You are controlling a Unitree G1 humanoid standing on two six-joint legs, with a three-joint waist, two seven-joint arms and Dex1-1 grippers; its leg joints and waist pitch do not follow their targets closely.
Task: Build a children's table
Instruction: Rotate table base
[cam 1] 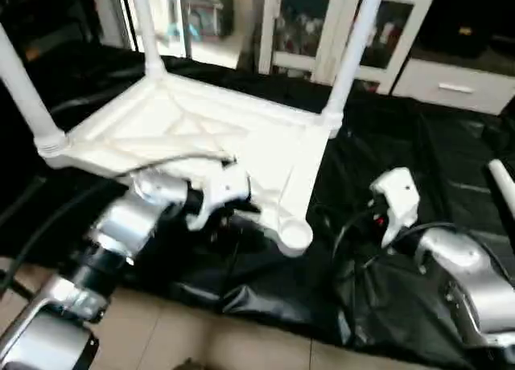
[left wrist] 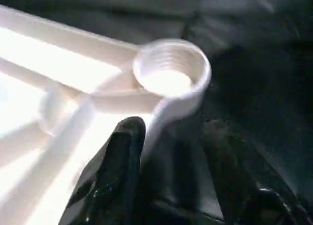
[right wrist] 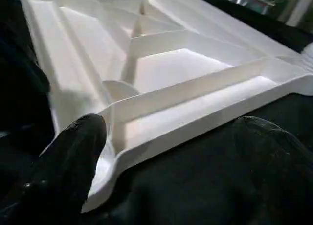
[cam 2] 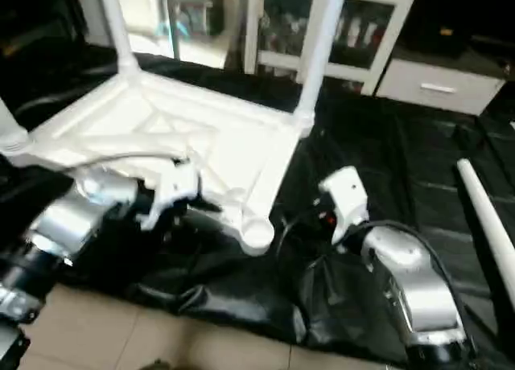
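Table top, white plastic with an X-ribbed underside, lies upside down on a black sheet spread over a raised table. Three white tube legs stand upright in its corner sockets: one at the corner nearest the robot's left arm, one at the far left corner and one at the far right corner. The fourth corner, the one nearest the robot, carries an empty round socket with thread rings inside. A fourth leg lies loose on the sheet, well apart from the top on the robot's right side.

The left gripper sits at the top's near edge just beside the empty socket. Its two black fingers stand partly apart, one over the white rim of the top and the other over the black sheet, so the edge runs between them; whether they press on it cannot be told. The right gripper hovers low over the sheet beside the top's right edge, its jaws spread wide with nothing between them but the top's rim ahead; one dark finger overlaps the rim in the wrist view.

Beyond the top stand white cabinets with glass doors and a white drawer front.
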